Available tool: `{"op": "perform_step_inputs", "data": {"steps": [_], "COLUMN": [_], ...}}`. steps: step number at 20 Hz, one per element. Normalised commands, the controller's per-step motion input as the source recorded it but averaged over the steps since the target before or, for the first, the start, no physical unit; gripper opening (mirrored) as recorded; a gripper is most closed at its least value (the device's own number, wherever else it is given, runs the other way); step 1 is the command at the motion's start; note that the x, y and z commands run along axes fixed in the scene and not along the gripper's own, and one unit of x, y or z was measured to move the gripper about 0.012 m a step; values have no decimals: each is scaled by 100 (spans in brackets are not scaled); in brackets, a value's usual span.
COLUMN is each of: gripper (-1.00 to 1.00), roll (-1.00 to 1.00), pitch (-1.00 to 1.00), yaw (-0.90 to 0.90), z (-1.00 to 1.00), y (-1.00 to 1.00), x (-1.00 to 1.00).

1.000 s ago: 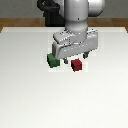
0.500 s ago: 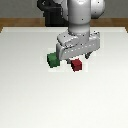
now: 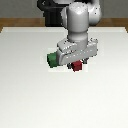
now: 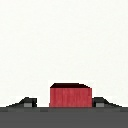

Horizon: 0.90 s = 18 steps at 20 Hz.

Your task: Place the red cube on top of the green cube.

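Note:
The red cube [image 3: 77, 66] sits on the white table, partly covered by my hand. The green cube [image 3: 51, 58] stands beside it, toward the exterior view's left and slightly farther back, apart from it. My gripper [image 3: 76, 63] is low over the red cube, and its jaws stand open on either side of it. In the wrist view the red cube [image 4: 70, 95] lies between the two fingertips [image 4: 27, 103], with a small gap showing only on the left. The green cube is out of the wrist view.
The white table [image 3: 30, 100] stretches around both cubes. The robot's dark base [image 3: 52, 15] stands at the table's far edge behind the arm.
My gripper has come down a little over the red cube. Neither cube has moved.

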Motion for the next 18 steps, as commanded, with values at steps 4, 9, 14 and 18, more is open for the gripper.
{"op": "perform_step_inputs", "data": {"steps": [4, 9, 14, 18], "gripper": [-100, -100, -100, -100], "roll": [0, 0, 0, 0], "pitch": [0, 0, 0, 0], "yaw": [0, 0, 0, 0], "z": [0, 80, 100, 50], "y": [0, 0, 0, -8], "x": [0, 0, 0, 0]}}
